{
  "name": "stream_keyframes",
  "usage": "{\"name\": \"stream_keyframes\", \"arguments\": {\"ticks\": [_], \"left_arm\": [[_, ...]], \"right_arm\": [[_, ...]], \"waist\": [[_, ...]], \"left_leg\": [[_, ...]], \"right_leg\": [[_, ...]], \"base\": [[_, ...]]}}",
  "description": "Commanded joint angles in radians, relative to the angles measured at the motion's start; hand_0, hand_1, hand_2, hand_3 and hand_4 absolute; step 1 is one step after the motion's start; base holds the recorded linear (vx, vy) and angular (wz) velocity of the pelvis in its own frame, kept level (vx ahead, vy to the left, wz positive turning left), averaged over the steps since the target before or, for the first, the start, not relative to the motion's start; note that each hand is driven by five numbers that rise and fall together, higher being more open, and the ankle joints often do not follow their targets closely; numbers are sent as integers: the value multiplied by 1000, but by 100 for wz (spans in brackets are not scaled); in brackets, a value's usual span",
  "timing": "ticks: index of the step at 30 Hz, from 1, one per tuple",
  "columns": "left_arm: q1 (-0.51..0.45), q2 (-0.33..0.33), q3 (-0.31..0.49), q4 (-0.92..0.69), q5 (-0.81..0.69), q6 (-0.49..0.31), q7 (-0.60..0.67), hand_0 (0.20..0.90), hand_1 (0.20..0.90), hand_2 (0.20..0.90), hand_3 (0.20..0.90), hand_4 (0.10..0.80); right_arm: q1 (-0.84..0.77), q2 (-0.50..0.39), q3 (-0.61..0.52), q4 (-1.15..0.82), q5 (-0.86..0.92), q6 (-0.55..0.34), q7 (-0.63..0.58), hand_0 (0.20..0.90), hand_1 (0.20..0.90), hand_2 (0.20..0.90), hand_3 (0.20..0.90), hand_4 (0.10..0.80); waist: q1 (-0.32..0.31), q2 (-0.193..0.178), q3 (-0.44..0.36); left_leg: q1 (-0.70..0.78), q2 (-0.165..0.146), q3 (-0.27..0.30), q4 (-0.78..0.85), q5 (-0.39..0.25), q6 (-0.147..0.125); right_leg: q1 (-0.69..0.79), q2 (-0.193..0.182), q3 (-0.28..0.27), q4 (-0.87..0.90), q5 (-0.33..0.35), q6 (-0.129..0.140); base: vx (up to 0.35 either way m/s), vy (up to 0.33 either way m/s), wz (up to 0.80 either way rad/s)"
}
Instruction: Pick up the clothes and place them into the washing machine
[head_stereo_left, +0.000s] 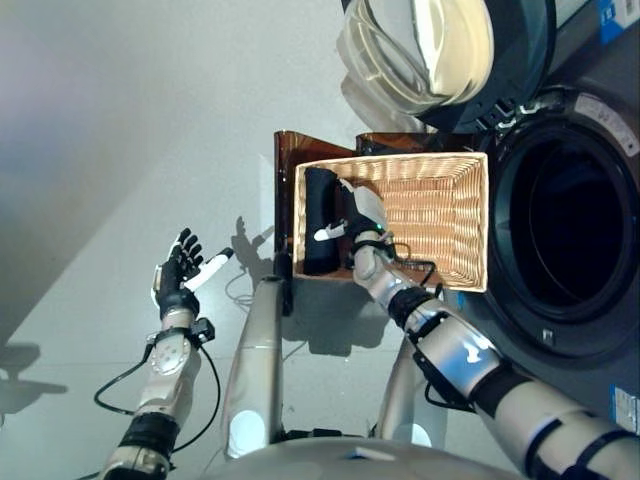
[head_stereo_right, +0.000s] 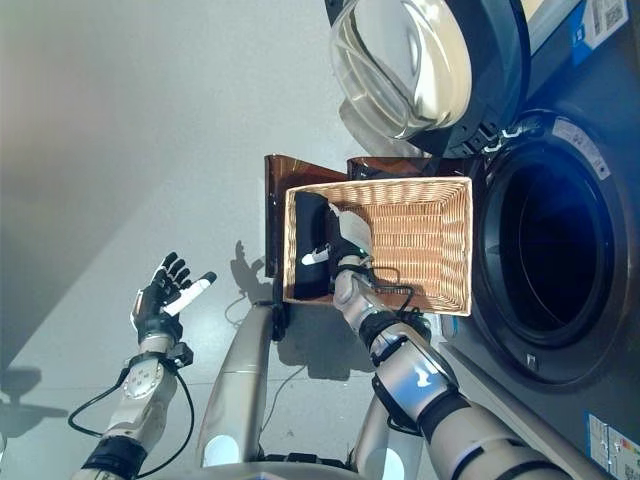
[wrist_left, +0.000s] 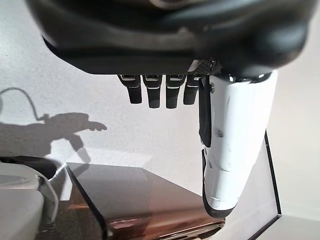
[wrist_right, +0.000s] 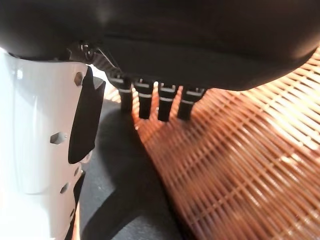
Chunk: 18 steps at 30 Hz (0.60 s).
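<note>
A black garment (head_stereo_left: 318, 215) lies bunched along the left wall of the wicker basket (head_stereo_left: 440, 215). My right hand (head_stereo_left: 362, 215) reaches into the basket and hovers just over the garment's right edge, open. In the right wrist view its fingers (wrist_right: 150, 102) point straight at the weave, and the black garment (wrist_right: 120, 190) lies under the white-covered thumb (wrist_right: 35, 140). My left hand (head_stereo_left: 178, 275) is raised over the floor left of the basket, open and holding nothing. The washing machine's drum (head_stereo_left: 570, 235) gapes just right of the basket.
The basket rests on a brown glossy stand (head_stereo_left: 285, 170). The washer's round glass door (head_stereo_left: 440, 50) hangs swung open above the basket's far side. Grey floor stretches to the left.
</note>
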Motion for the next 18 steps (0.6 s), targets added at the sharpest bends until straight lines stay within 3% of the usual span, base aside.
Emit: {"name": "stream_keyframes", "arguments": {"ticks": [1, 18], "left_arm": [[51, 92, 11, -106, -18, -41, -3, 900, 900, 900, 900, 800], [39, 94, 18, -100, -55, -25, -22, 900, 900, 900, 900, 800]], "right_arm": [[-12, 84, -35, 34, 113, -31, 123, 900, 900, 900, 900, 800], [17, 124, -79, -28, 472, -101, 273, 900, 900, 900, 900, 800]], "waist": [[50, 37, -15], [77, 39, -10]], "left_leg": [[-11, 16, -48, -27, 11, -43], [-18, 6, -45, -41, 21, -37]], "right_leg": [[3, -31, 44, -4, 55, -31], [-5, -39, 37, -19, 66, -24]], "base": [[0, 0, 0], [0, 0, 0]]}}
